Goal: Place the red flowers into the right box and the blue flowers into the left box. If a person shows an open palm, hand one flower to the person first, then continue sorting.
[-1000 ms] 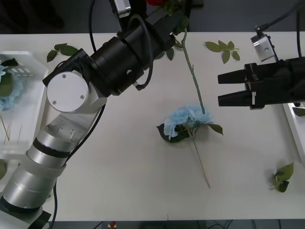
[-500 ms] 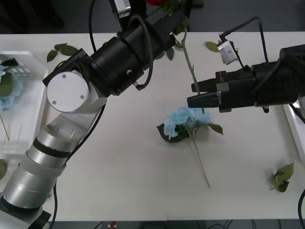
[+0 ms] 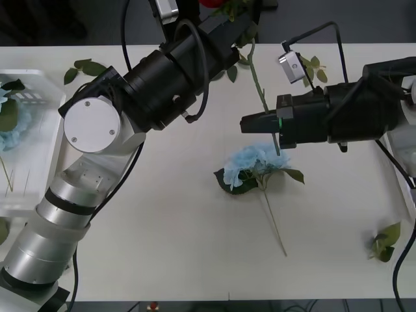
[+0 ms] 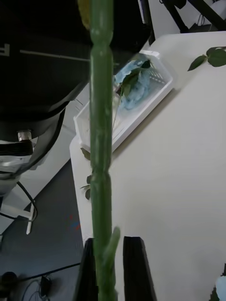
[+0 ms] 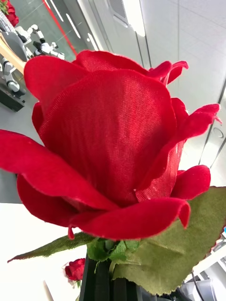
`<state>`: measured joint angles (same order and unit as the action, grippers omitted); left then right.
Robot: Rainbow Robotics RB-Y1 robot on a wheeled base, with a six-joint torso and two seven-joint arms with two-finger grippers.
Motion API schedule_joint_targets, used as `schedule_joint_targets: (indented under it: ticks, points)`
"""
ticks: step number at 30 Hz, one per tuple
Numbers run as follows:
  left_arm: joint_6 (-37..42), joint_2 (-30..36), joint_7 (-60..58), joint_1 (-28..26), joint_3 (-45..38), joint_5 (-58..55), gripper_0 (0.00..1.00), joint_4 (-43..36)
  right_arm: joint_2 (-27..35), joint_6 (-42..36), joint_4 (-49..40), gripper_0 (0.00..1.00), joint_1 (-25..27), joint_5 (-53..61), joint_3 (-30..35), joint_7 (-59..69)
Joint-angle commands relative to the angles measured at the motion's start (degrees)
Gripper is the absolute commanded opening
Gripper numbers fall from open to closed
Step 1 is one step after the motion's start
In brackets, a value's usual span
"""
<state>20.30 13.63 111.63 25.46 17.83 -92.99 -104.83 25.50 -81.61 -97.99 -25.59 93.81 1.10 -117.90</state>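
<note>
Roses and hydrangeas are being sorted on a white table (image 3: 162,227), where a red rose (image 5: 108,155) is held upright at the far edge by the left gripper (image 5: 109,287), its black fingers closed just under the bloom. The rose's long green stem (image 3: 262,97) is seen slanting down over the table toward a blue flower (image 3: 253,162) that lies flat near the middle, its own stem pointing at the near edge. The right gripper (image 3: 250,123) is reached in from the right, and its black fingers (image 4: 134,268) are closing around the lower part of the green stem, just above the blue bloom. Another blue flower (image 4: 134,84) is laid in the left box (image 3: 36,166) at the table's left end. Loose leaf sprigs (image 3: 387,240) are scattered near the table's edges.
</note>
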Motion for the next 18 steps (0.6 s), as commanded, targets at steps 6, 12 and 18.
schedule_joint_targets:
  ticks: [6, 12, 18]
  points:
    - [-0.3, -0.3, 1.1, 2.2, -0.7, -0.7, 0.13, -0.8, -0.4, 0.2, -2.1, 0.0, -1.8, 0.1, -0.3, 2.2]
    - [-0.2, 0.9, 1.1, 1.8, -0.6, -1.1, 0.77, -0.9, -0.6, 0.3, -2.1, 0.0, -1.8, 0.1, -0.3, 2.2]
    - [3.3, 5.7, 1.4, -0.2, -1.2, -3.5, 0.82, -2.2, -0.5, -0.7, -2.1, 0.0, -1.7, 0.3, 0.8, 2.2]
